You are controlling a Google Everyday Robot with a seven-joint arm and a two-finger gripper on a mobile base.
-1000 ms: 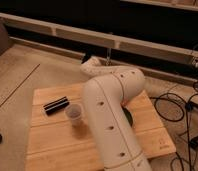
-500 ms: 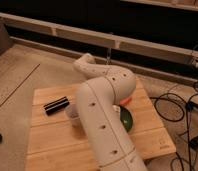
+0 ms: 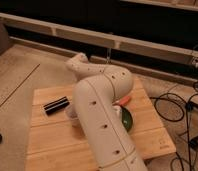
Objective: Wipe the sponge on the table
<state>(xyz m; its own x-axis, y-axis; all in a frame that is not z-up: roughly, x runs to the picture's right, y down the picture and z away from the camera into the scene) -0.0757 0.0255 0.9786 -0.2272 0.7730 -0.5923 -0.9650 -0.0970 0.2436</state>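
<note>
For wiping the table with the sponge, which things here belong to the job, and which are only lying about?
For the job: table; sponge and gripper, both out of sight, perhaps hidden behind the arm.
Lying about: black striped bar, orange thing, green bowl, cables on the floor.

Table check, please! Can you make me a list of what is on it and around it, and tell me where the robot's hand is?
Surface: wooden table, pale planks.
Job's things: sponge, nothing seen; the arm may hide it.
Clutter: black bar on the left; orange item and green bowl on the right, both partly behind the arm; a pale thing peeks out beside the arm.
Grippers: gripper, nothing seen; the white arm bends over the table's middle and probably hides it.
Cables: black cables on the floor right of the table.
Surroundings: light floor, dark wall with a pale rail.
</note>
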